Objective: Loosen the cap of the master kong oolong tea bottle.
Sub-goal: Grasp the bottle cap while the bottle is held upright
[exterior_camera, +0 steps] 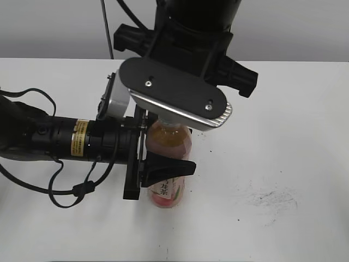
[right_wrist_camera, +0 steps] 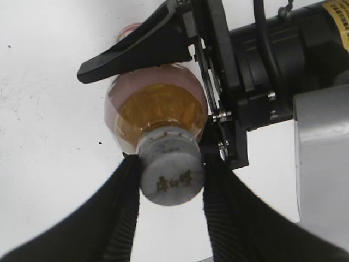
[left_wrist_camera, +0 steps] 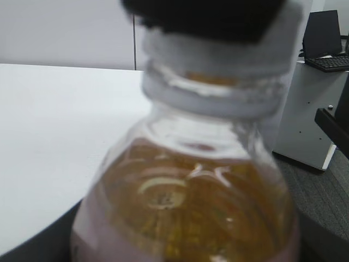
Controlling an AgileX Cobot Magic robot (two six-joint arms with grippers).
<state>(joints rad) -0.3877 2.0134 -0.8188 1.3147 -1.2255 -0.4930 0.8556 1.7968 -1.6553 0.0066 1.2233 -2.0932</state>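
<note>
Bottle (exterior_camera: 170,164) as landmark: the master kong oolong tea bottle stands upright on the white table (exterior_camera: 283,164), its long axis vertical, pink label low and amber tea filling the shoulder.

Left gripper (exterior_camera: 163,170): it reaches in from the left of the bottle, arm lying level, and its dark fingers are closed around the bottle's body below the shoulder, one finger crossing the near face. The jaws stand fairly wide apart because the body fills them. The left wrist view looks along the bottle's shoulder toward the neck ring, blurred by closeness.

Right gripper (right_wrist_camera: 170,180): it hangs directly above the bottle, pointing down along the bottle's axis. Its two black ribbed fingers (right_wrist_camera: 122,218) sit on opposite sides of the cap (right_wrist_camera: 170,177), touching or very nearly touching its ribbed wall; the jaws are part-way closed to the cap's width. In the exterior view the cap is hidden beneath this gripper's housing.

Governing relation: cap, bottle axis and right gripper lie on one vertical line, so loosening appears to call for a rotation of the right wrist about that line while the left holds the body against turning.
</note>
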